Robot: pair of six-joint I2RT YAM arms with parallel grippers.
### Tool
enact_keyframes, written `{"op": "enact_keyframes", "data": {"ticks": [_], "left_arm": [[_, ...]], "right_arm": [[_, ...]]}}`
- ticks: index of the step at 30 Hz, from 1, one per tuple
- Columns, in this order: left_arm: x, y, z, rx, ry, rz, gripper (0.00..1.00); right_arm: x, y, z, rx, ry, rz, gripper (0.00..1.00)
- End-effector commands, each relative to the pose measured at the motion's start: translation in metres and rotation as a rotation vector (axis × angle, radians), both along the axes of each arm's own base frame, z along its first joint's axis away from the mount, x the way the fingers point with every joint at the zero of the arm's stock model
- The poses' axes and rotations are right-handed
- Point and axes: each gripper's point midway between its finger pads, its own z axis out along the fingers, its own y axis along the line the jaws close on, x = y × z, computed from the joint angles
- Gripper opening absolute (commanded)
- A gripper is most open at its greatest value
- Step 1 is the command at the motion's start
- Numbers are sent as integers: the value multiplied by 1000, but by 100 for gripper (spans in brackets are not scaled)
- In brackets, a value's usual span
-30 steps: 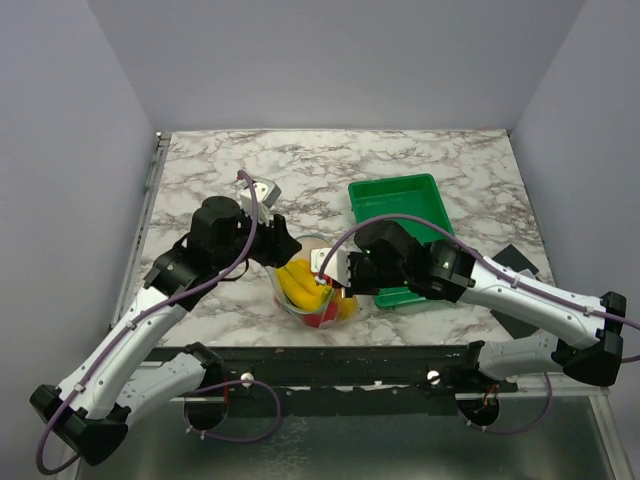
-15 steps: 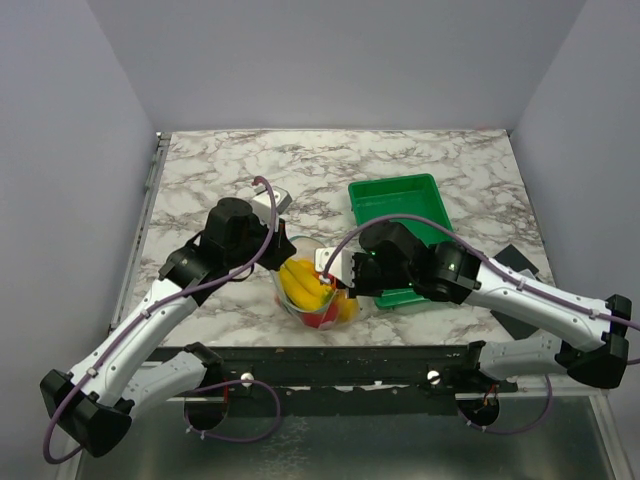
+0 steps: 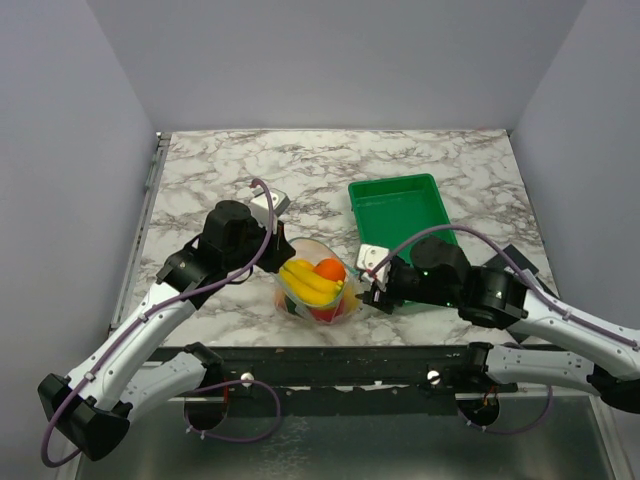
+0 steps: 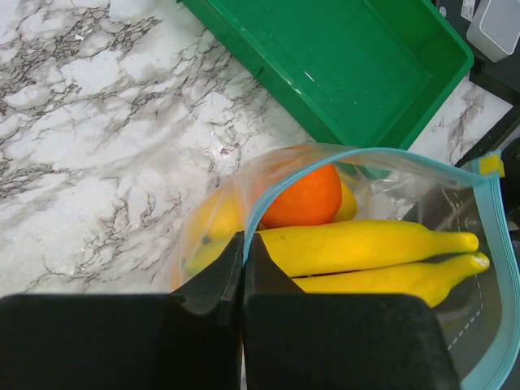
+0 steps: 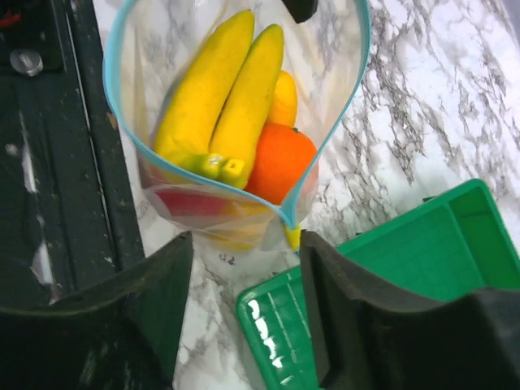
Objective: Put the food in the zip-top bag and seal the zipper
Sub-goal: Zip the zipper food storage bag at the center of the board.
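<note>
The clear soft plastic zip-top bag [image 3: 315,292] lies near the front edge of the white marbled table [image 3: 220,170], its mouth gaping. Its light blue zipper strip [image 4: 496,244] is unsealed. Inside are a yellow plastic banana bunch [image 4: 366,244], an orange round fruit [image 4: 302,197] and a red fruit [image 5: 187,201]. The left hand [image 4: 244,252] is clamped on the bag's rim. The right hand [image 5: 248,248] stands apart, just beside the bag's other end, holding nothing. A green ribbed plastic tray [image 3: 400,205] sits beyond.

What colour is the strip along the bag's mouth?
Light blue; the zipper shows best in the right wrist view.
</note>
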Motion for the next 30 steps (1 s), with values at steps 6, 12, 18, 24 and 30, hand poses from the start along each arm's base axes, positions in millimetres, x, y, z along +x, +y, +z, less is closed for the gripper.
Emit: {"op": "enact_keyframes", "data": {"ticks": [6, 12, 18, 24, 30], "left_arm": [[2, 4, -1, 7, 1, 26, 0], [0, 5, 1, 5, -4, 25, 0], [-4, 7, 0, 7, 0, 24, 0], [-5, 7, 1, 0, -1, 25, 0], [-6, 8, 2, 2, -6, 23, 0]], "right_arm": [[-4, -3, 24, 298, 12, -81, 69], [13, -9, 15, 361, -33, -186, 76], [22, -9, 1, 375, -81, -213, 80], [24, -6, -8, 383, -96, -206, 83], [43, -8, -8, 393, -115, -252, 83]]}}
